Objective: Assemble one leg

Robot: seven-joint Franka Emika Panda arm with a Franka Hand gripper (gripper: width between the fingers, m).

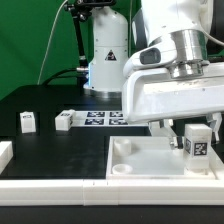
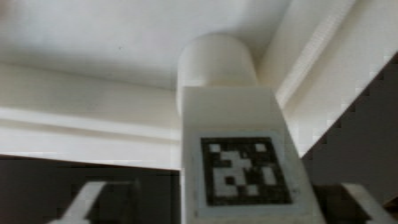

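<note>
A white leg (image 1: 197, 141) with a black-and-white tag stands upright at the exterior view's right end of the large white tray-like piece (image 1: 140, 160). My gripper (image 1: 195, 127) hangs right over it. In the wrist view the leg (image 2: 231, 110) runs between the two fingertips (image 2: 84, 204), and the gripper (image 2: 221, 210) is closed on it. The leg's far rounded end lies against the tray's white inner walls (image 2: 89, 100). Whether that end sits in a corner recess is hidden.
Two more legs (image 1: 28, 121) (image 1: 65, 120) lie on the black table at the exterior view's left. The marker board (image 1: 104, 118) lies behind the tray. A white block (image 1: 5, 152) sits at the left edge. A white rail (image 1: 60, 190) runs along the front.
</note>
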